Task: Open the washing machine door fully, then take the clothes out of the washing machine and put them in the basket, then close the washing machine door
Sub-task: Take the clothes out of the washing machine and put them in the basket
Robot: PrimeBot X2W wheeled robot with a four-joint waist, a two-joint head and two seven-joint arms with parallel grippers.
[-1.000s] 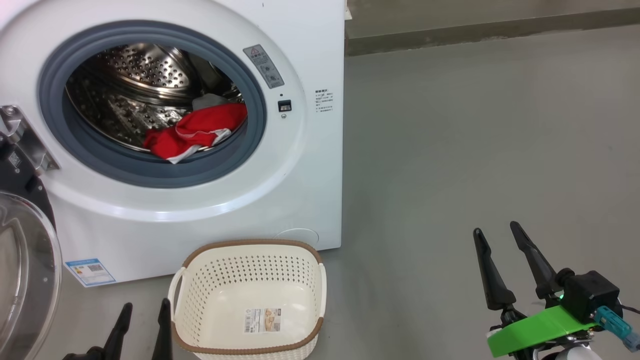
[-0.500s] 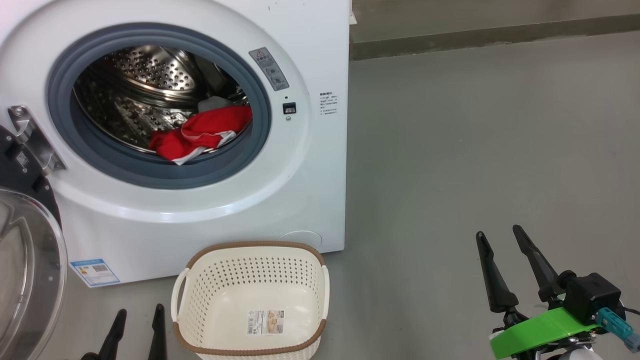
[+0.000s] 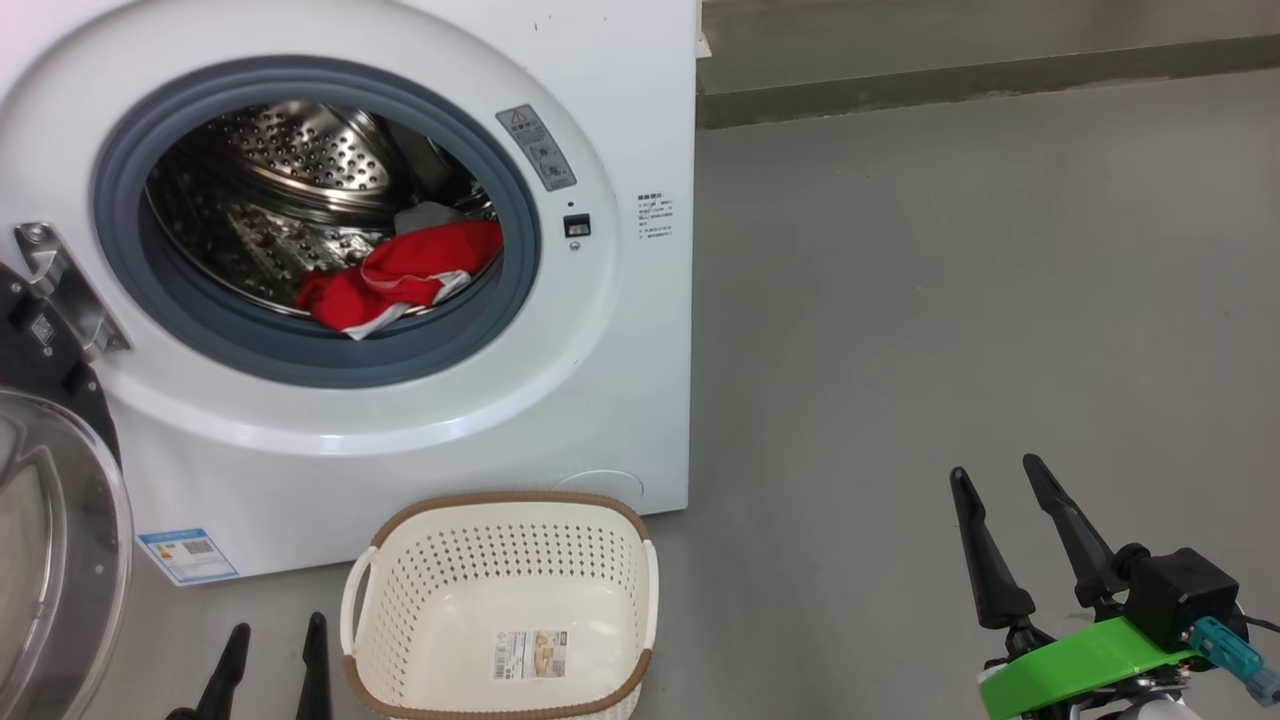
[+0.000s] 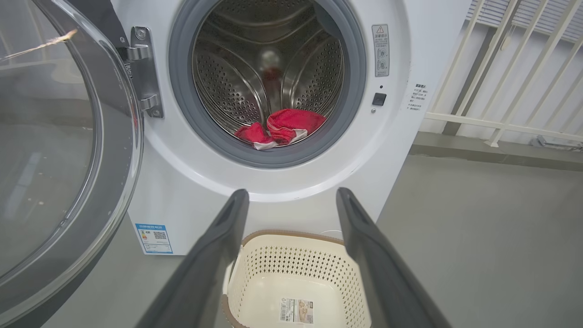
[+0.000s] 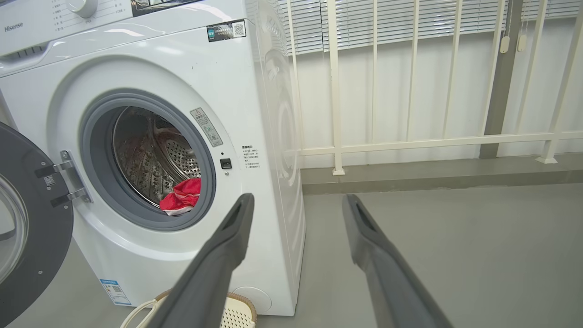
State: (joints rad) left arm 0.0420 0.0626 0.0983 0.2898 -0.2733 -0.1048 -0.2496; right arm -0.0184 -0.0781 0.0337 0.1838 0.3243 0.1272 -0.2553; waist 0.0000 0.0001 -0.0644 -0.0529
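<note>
The white washing machine (image 3: 620, 380) stands with its door (image 3: 50, 540) swung wide to the left, the glass bowl facing out. Red clothes (image 3: 400, 275) with white trim lie at the front of the steel drum, a small white-grey piece behind them. The cream basket (image 3: 500, 600) sits empty on the floor in front of the machine. My left gripper (image 3: 275, 640) is open, low at the basket's left side. Off to the right over bare floor, my right gripper (image 3: 995, 475) is open and holds nothing. The left wrist view shows the clothes (image 4: 282, 127), door (image 4: 68, 150) and basket (image 4: 296, 273).
Grey floor (image 3: 950, 300) stretches to the right of the machine. A low step and a white railing (image 5: 410, 141) with blinds run along the back wall. The open door (image 5: 27, 228) juts out on the machine's left side.
The head camera has shifted slightly, so the machine and basket sit a bit lower and to the right. Both grippers stay open and nearly still.
</note>
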